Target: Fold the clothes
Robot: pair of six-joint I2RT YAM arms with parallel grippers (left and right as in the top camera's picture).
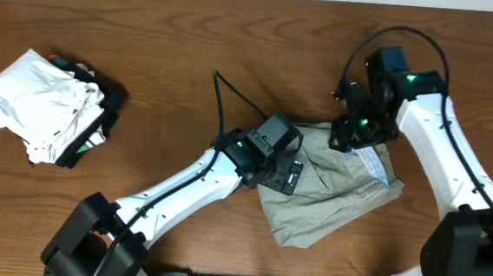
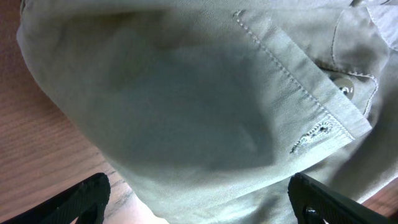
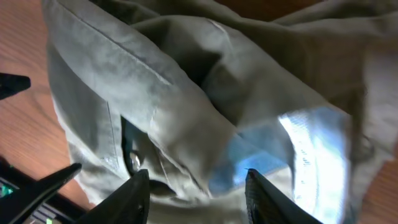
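Observation:
Khaki shorts (image 1: pixel 333 201) lie crumpled on the wooden table, right of centre. My left gripper (image 1: pixel 284 168) hovers over their left edge. In the left wrist view its jaws (image 2: pixel 200 208) are wide open with smooth khaki cloth (image 2: pixel 186 93) under them, and a buttonhole flap and a button (image 2: pixel 346 89) show at the right. My right gripper (image 1: pixel 357 133) is over the shorts' top right waistband. Its jaws (image 3: pixel 194 194) are partly open, with bunched cloth (image 3: pixel 186 124) between the fingers and the pale inner waistband (image 3: pixel 311 149) beside them.
A pile of other clothes, white cloth (image 1: pixel 36 101) on top of a dark garment (image 1: pixel 100 115), sits at the far left of the table. Bare wood (image 1: pixel 191 56) lies between the pile and the shorts. A black cable (image 1: pixel 221 101) loops above the left arm.

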